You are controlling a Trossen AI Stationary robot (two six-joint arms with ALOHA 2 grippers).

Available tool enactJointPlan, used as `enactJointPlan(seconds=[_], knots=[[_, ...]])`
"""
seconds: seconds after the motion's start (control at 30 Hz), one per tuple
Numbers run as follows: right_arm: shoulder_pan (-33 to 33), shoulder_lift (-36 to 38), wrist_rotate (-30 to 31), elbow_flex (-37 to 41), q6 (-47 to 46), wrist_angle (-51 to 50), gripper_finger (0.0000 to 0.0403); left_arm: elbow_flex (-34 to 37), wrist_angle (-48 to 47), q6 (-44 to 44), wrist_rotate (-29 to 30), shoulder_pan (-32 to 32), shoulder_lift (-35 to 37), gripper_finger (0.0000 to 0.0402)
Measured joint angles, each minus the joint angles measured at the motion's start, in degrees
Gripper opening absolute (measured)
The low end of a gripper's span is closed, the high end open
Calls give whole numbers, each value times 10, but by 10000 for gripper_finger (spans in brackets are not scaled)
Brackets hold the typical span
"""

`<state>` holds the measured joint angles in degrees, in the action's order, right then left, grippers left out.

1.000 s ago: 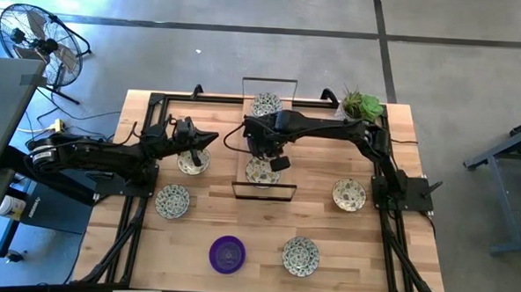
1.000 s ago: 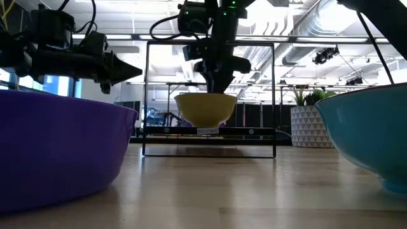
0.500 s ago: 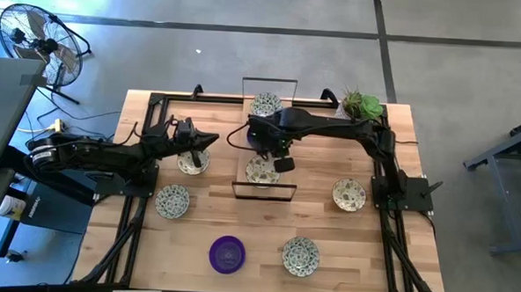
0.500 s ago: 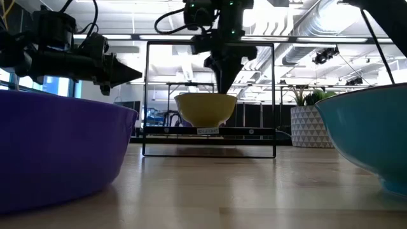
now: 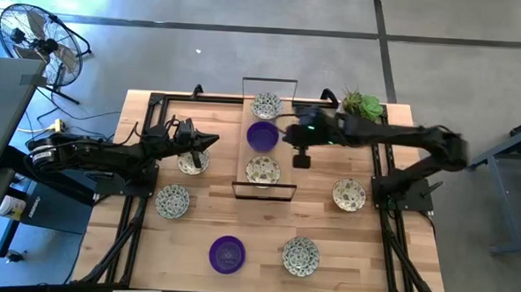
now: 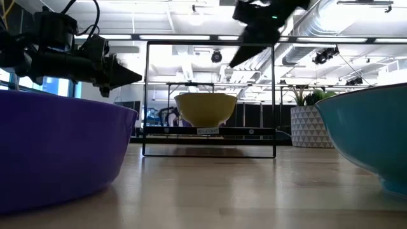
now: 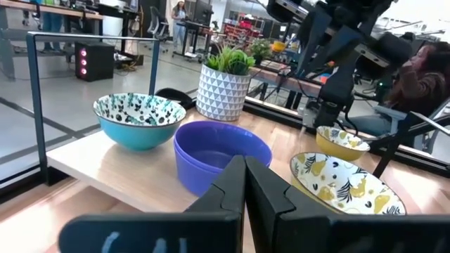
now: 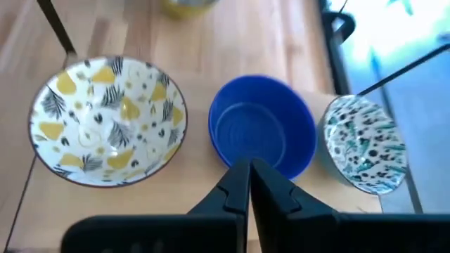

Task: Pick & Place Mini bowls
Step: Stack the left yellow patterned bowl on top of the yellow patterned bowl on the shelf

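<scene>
Mini bowls spread over the tabletop [image 5: 361,256], three of them in a row inside a wire frame [image 5: 267,136] at the tabletop's 12 o'clock side. Purple bowl [image 5: 262,135] in the middle of that row, resting free on the frame's raised wooden shelf. Speckled bowl [image 5: 266,104] just beyond it toward 12 o'clock, leaf-patterned bowl [image 5: 263,171] just beside it toward 6 o'clock. Same trio in the right wrist view: purple bowl [image 8: 261,135] between the leaf-patterned one [image 8: 107,119] and the speckled one [image 8: 364,143], none touching the gripper.

Right gripper [image 5: 301,159] at 3 o'clock of the purple bowl, raised above the tabletop, fingers closed and holding nothing. High in the low view too, near the frame's top bar [image 6: 254,44].

Left gripper [image 5: 210,139] at 9 o'clock of the frame, fingers pressed together, empty, hovering above a patterned bowl [image 5: 192,162].

Further bowls outside the frame: second purple bowl [image 5: 228,254] at 6 o'clock, patterned bowl [image 5: 301,255] beside it toward 3 o'clock, another [image 5: 173,200] at 8 o'clock, another [image 5: 349,195] at 4 o'clock. Potted plant [image 5: 363,105] at the 1 o'clock corner.
</scene>
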<state>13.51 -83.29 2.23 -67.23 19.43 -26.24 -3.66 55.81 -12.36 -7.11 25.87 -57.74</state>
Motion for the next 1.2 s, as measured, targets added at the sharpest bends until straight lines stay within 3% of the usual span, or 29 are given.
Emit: enactJointPlan(seconds=[0.3,0.5,0.67,0.8,1.2], knots=[[3,194,5,296,-55,337,6,-3,-1,-30,-1,0,0,1],[4,275,7,427,-64,474,2,-47,-41,-30,-60,0,0,1],[3,325,18,487,-81,517,1,-113,-164,-24,-103,0,0,1],[3,351,26,519,-90,536,3,-166,-294,-4,-100,-8,0,1],[3,381,49,583,-91,590,1,-297,-622,16,28,-120,0,1]])
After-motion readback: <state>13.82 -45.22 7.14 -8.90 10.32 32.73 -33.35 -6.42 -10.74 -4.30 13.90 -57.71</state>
